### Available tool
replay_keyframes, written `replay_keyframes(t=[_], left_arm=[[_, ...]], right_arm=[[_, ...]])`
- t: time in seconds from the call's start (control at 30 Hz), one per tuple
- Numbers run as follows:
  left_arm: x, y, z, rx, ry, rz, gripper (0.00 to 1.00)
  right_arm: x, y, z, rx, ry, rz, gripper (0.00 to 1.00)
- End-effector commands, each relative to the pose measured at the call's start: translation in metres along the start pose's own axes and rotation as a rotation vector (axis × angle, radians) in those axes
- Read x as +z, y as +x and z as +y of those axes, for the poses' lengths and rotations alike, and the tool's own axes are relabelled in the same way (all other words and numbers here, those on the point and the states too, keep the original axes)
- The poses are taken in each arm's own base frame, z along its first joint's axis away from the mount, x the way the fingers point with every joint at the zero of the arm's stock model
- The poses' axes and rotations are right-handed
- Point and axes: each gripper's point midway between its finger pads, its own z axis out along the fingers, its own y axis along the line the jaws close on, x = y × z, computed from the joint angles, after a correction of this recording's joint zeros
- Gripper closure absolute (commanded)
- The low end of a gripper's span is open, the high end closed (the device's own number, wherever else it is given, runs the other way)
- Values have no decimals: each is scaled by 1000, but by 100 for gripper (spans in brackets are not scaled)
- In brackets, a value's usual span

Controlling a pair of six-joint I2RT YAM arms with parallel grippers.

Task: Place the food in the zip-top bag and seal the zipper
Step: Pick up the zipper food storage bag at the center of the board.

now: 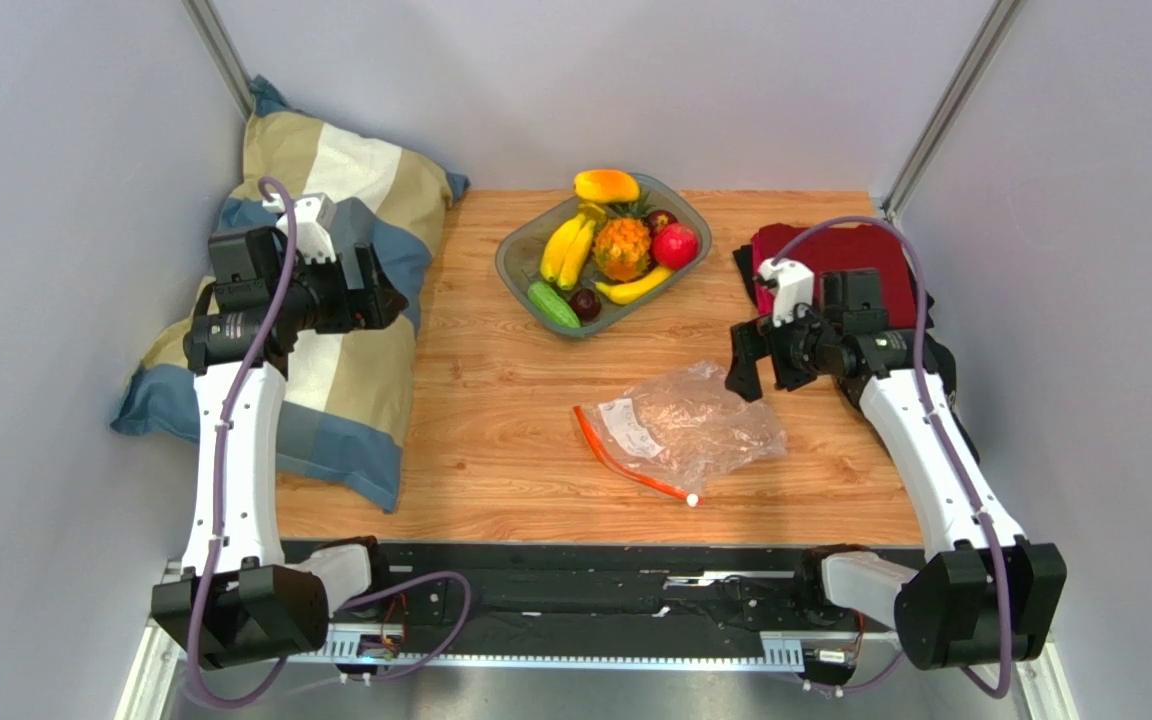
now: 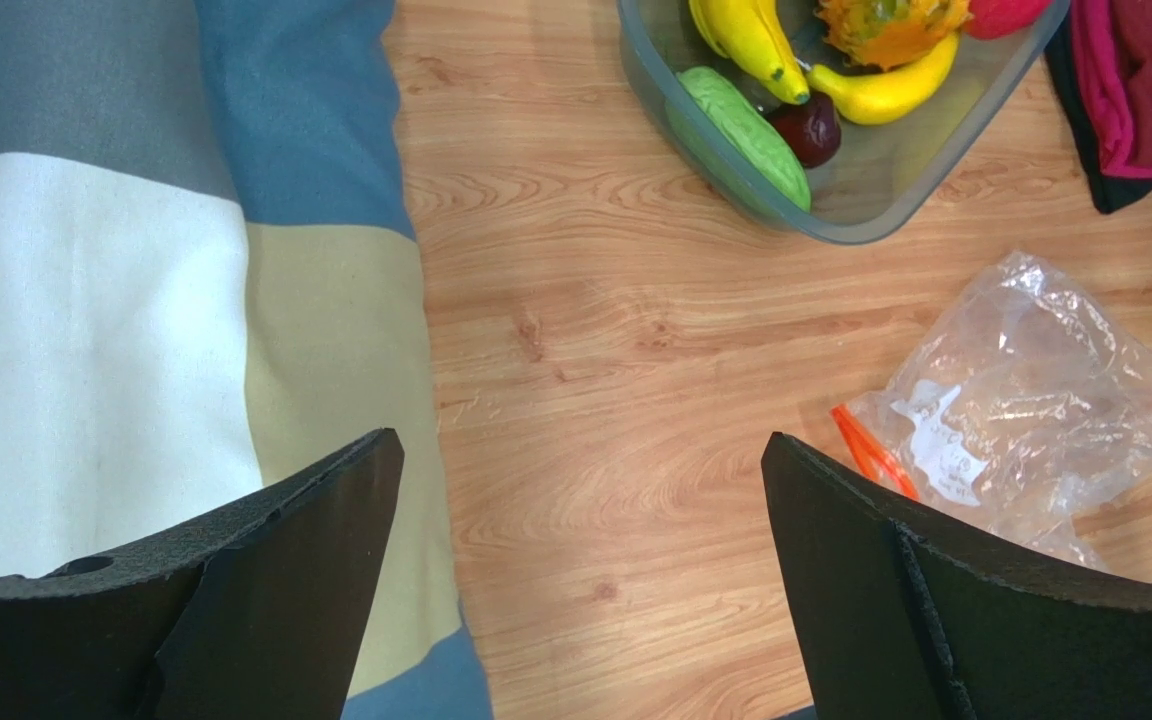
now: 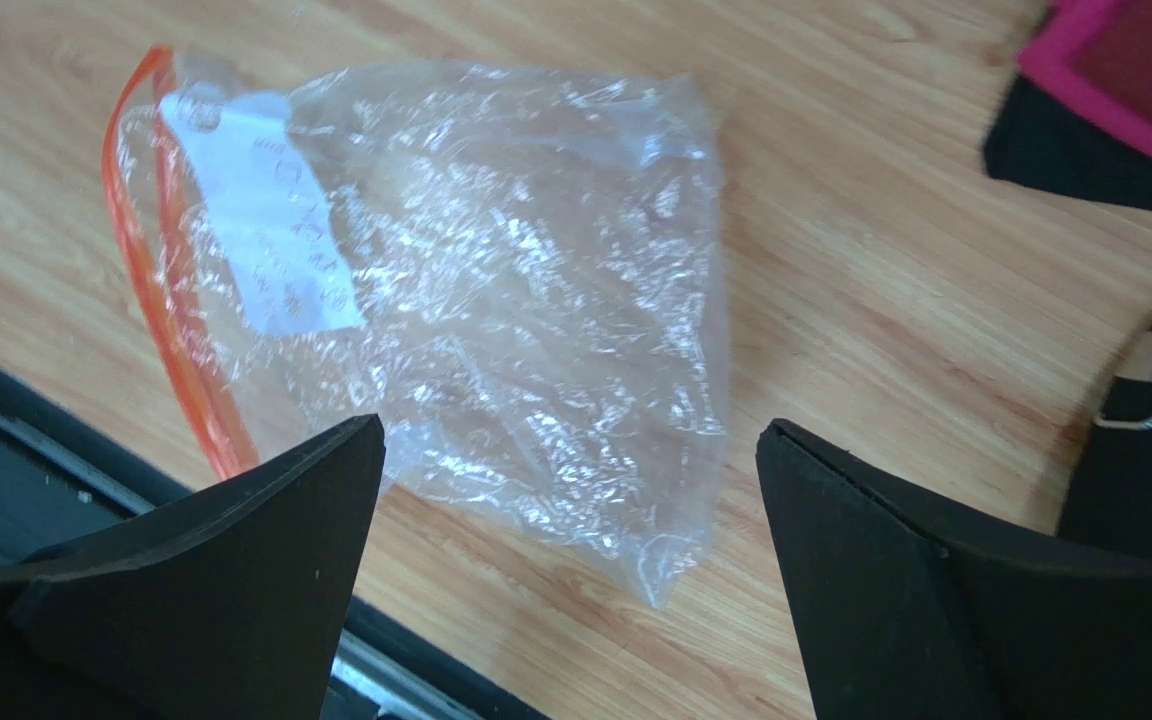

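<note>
The grey-green translucent tray [image 1: 516, 258] is sitting at the far middle of the wooden table [image 1: 492, 435], and all the food is lying inside it. A pineapple [image 1: 623, 248] is standing in the centre, with a bunch of yellow bananas [image 1: 567, 249] leaning at its left. An orange-yellow mango [image 1: 606, 185] is resting on the far rim, and a green cucumber [image 1: 552, 305] is stretching along the near-left wall. A dark purple fruit [image 1: 585, 303] is sitting just beside the cucumber, a single banana [image 1: 636, 285] is curving along the near side, and a red round fruit [image 1: 674, 245] is sitting at the right. Nearer to the arms, apart from the tray, the zip-top bag [image 1: 702, 428] is lying flat and crumpled on the table. Through its clear plastic I am seeing only wood grain and the white label [image 1: 630, 426]. The orange-red zipper [image 1: 615, 459] is running along the bag's left edge, with the small white slider [image 1: 692, 500] at its near end; whether the mouth is sealed I cannot tell. The right gripper [image 3: 572, 428] is hovering above the bag with its jaws spread wide, gripping nothing. The left gripper [image 2: 579, 450] is hanging over the inner edge of the striped pillow [image 1: 342, 375], jaws equally wide and holding nothing. A dark red cloth [image 1: 838, 252] is lying at the far right, beside the right arm.
</note>
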Motion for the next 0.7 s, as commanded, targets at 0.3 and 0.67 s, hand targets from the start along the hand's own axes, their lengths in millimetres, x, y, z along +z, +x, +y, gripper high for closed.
replay_keyframes(t=[0.3, 0.67], left_arm=[[-15, -15, -15, 25, 40, -113, 1], [-23, 6, -42, 117, 197, -150, 1]], right_arm=[[47, 17, 63, -440, -121, 221, 0], [91, 35, 87, -712, -124, 384, 0]])
